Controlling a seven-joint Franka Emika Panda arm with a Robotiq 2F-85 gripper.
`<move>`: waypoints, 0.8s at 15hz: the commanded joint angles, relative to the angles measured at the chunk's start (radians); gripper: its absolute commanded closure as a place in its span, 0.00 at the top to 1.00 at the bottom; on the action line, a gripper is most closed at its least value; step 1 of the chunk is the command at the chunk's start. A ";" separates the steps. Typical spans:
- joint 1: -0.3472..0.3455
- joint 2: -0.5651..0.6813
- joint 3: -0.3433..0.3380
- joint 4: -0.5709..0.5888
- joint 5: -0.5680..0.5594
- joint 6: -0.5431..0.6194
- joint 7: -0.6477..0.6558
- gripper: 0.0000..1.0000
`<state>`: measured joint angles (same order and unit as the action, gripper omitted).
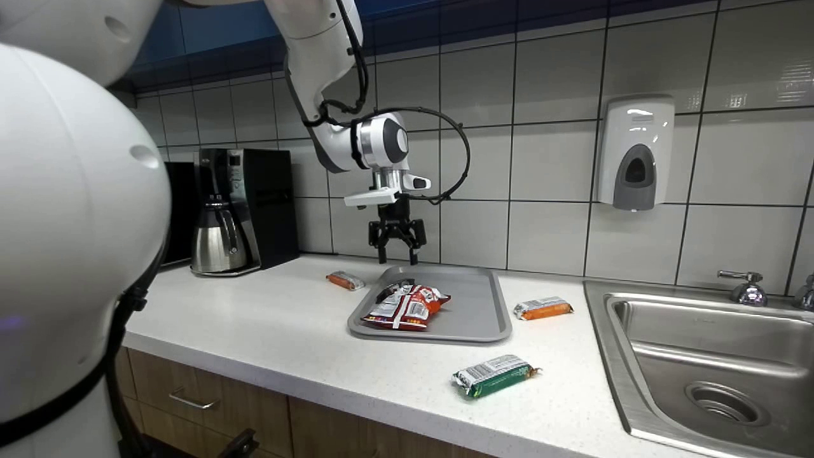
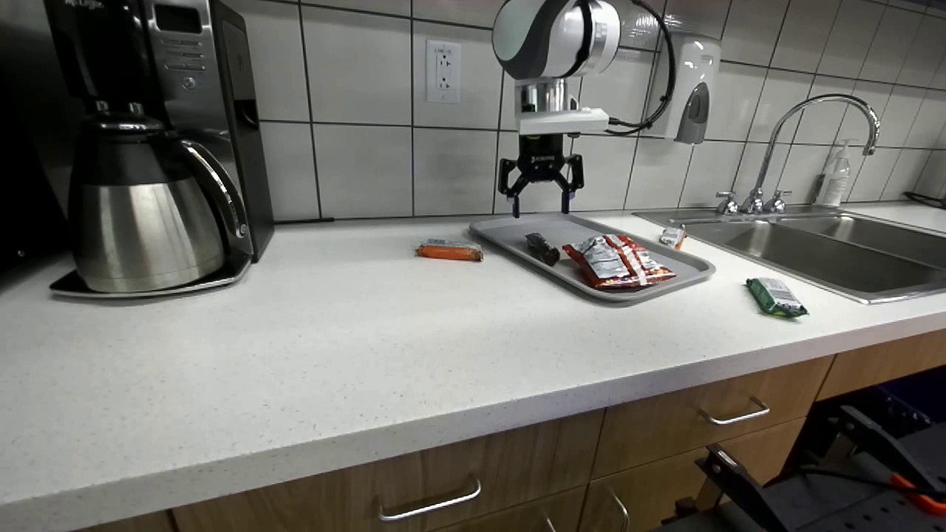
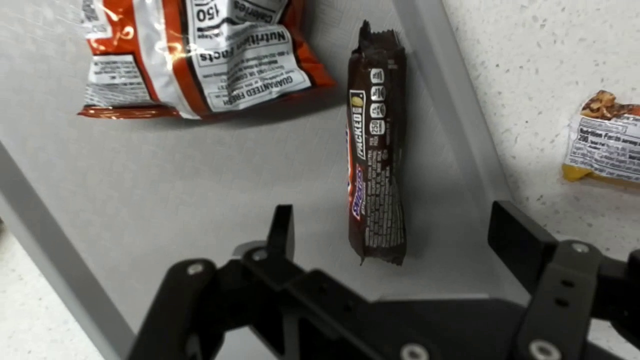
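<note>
Right of centre in the wrist view, a brown Snickers bar (image 3: 377,150) lying on the gray tray (image 3: 175,200). Upper middle of an exterior view, gripper (image 2: 541,205) clear above the tray, spread wide, holding nothing. Upper left of the wrist view, red snack bag (image 3: 200,60), also on the tray; right edge, wrapped snack (image 3: 612,145) on white counter (image 3: 550,65).

In an exterior view, the counter (image 1: 267,312) looks bright to us, with small glare on the upper-right wall tiles (image 1: 760,60). In the wrist view, we see a soft shadow along the red bag (image 3: 200,57), and larger print on the chocolate bar (image 3: 377,160) is readable.
</note>
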<state>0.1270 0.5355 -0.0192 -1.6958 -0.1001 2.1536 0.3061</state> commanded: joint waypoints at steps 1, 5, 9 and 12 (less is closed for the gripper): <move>0.002 -0.008 0.001 0.001 0.001 -0.010 -0.015 1.00; 0.001 -0.028 0.008 -0.003 0.001 -0.023 -0.034 1.00; 0.001 -0.028 0.008 -0.006 0.001 -0.024 -0.036 1.00; 0.001 -0.028 0.008 -0.006 0.001 -0.024 -0.037 1.00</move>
<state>0.1275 0.5073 -0.0104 -1.7043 -0.1001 2.1328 0.2701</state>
